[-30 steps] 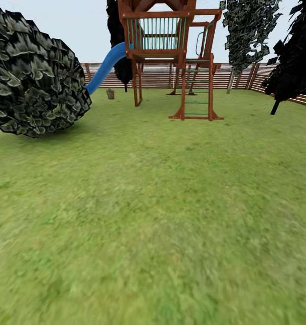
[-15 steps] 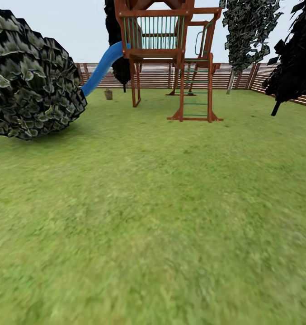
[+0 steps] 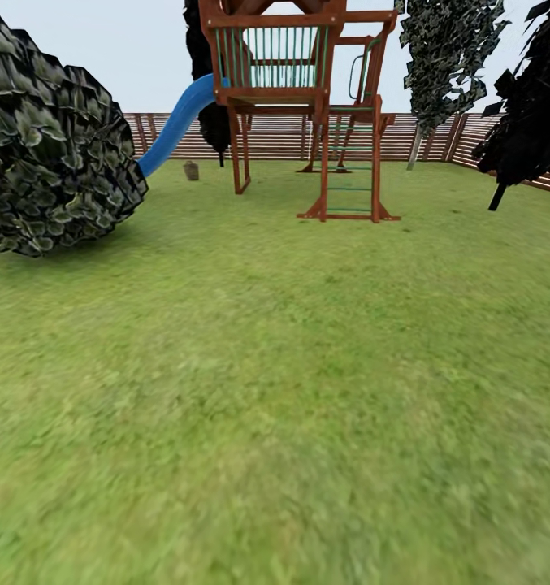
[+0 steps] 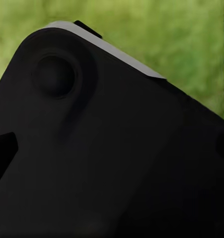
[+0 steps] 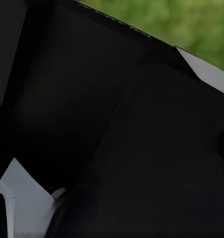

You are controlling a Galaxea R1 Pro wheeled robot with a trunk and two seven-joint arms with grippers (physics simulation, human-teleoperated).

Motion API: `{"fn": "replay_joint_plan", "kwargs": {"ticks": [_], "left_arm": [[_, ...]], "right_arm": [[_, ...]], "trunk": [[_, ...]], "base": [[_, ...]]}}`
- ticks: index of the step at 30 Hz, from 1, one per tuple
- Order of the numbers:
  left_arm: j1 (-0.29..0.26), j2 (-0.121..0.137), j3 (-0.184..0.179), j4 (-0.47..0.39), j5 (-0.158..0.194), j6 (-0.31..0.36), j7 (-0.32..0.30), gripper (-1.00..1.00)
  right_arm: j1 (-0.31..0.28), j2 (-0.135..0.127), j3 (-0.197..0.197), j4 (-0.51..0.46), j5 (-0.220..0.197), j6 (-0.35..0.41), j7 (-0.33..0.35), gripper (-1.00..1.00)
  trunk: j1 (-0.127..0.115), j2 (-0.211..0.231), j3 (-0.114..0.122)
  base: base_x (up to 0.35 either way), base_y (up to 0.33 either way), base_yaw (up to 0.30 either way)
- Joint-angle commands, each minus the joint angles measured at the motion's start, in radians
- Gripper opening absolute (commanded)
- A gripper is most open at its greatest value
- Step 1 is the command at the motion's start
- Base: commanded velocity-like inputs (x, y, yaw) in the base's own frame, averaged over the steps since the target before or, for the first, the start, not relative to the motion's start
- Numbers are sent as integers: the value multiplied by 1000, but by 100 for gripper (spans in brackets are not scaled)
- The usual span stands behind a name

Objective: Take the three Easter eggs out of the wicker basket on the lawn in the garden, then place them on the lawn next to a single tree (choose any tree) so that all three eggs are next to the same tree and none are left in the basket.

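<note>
In the head view, blurred green lawn [image 3: 275, 422] takes up the whole near half, from six o'clock up past the centre. At about ten o'clock a big round bush [image 3: 51, 142] of dark leaves speckled pale green sits on the grass at the left edge. Farther back, at twelve o'clock, a wooden play tower [image 3: 307, 106] stands on the grass with a green-runged ladder at its front, and a blue slide [image 3: 173, 126] runs down from its deck toward eleven o'clock. Just beyond the slide's foot, near eleven o'clock, a small tan object [image 3: 191, 170] rests on the lawn, too small to identify; it may be the basket, but I cannot tell, and the eggs cannot be made out. A black-leaved tree [image 3: 522, 106] with a thin dark trunk leans at two o'clock. Farther off at one o'clock stands a tree [image 3: 445, 57] with a pale trunk and speckled foliage, close to the slatted wooden fence [image 3: 421, 136] that closes the garden across the back.

In each wrist view, dark robot body blocks almost everything, with a strip of green grass at one edge. The fingers of neither the left gripper nor the right gripper can be seen, so I cannot tell whether they are spread or pressed together.
</note>
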Motion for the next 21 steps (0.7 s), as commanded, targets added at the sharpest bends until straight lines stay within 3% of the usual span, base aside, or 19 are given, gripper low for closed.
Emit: {"fn": "replay_joint_plan", "kwargs": {"ticks": [1, 21], "left_arm": [[0, 0, -3, 0, 4, -4, 2, 100], [0, 0, -3, 0, 4, -3, 2, 100]], "right_arm": [[0, 0, -2, -3, 10, 5, 4, 100], [0, 0, -2, -1, 10, 5, 4, 100]], "trunk": [[1, 0, -1], [1, 0, -1]], "base": [[328, -185, 0], [328, -185, 0]]}}
